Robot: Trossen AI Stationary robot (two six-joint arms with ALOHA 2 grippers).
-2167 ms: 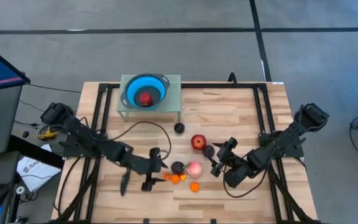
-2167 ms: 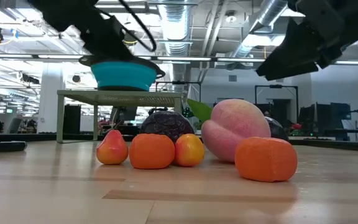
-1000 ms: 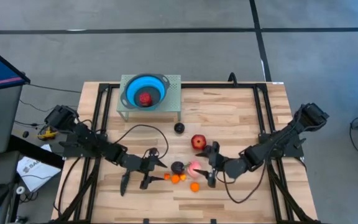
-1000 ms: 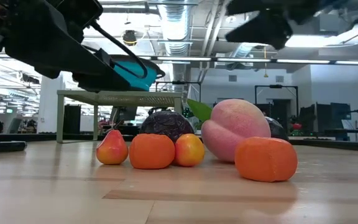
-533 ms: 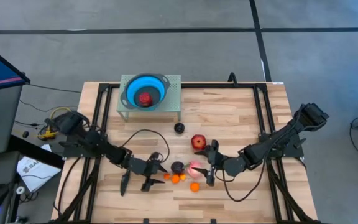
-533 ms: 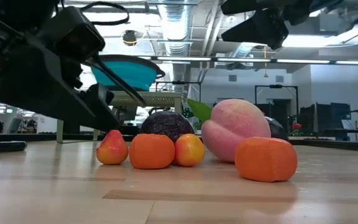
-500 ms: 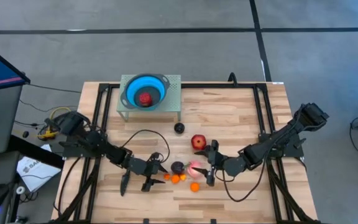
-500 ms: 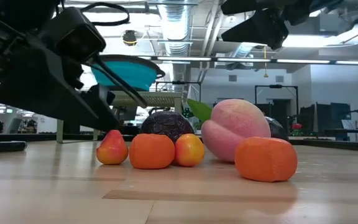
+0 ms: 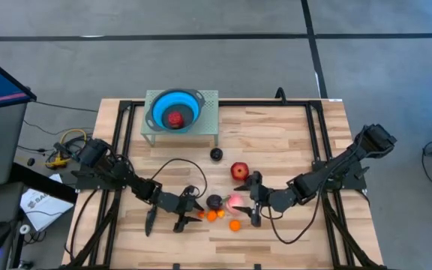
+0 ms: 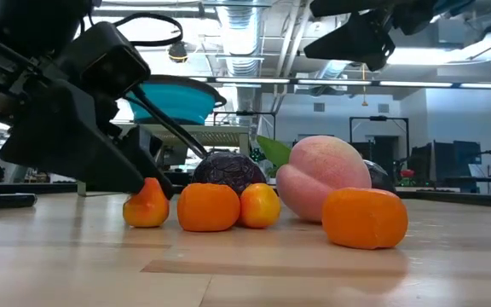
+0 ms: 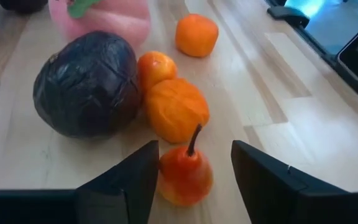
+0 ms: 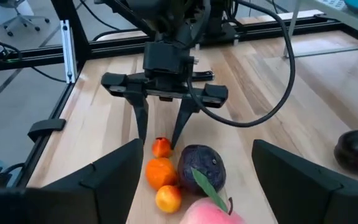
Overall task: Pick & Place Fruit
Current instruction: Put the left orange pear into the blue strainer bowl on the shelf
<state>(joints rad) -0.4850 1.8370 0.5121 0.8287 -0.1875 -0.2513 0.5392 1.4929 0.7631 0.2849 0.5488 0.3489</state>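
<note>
The fruit lies clustered on the wood table: a pink peach [image 9: 234, 202], a dark purple piece [image 9: 214, 201], small orange pieces [image 9: 213, 216], a red apple [image 9: 238, 171] and a small orange-red pear [image 11: 185, 175]. My left gripper [image 9: 193, 213] is low at the table and open, its fingers on either side of the pear. My right gripper [image 9: 252, 200] hangs open above the peach, touching nothing. The blue bowl [image 9: 175, 109] on a green stand holds one red fruit [image 9: 175, 118]. My left gripper is open around the pear, coming in low from the table's left. The inner side of one finger [image 11: 143, 177] lies against the pear's side [image 11: 165, 174]; the other finger stands apart from it. The pear rests tilted on the table.
A long black knife [image 9: 150, 218] lies near the table's left edge. A small dark fruit [image 9: 216, 154] sits alone in front of the stand. Another orange piece [image 9: 235, 224] lies nearest the near edge. Black frame rails and a cable run along the table's sides.
My left gripper has come down to the table, its open fingers closing in around the pear. The pear has slid a little toward the table's left and tipped.
</note>
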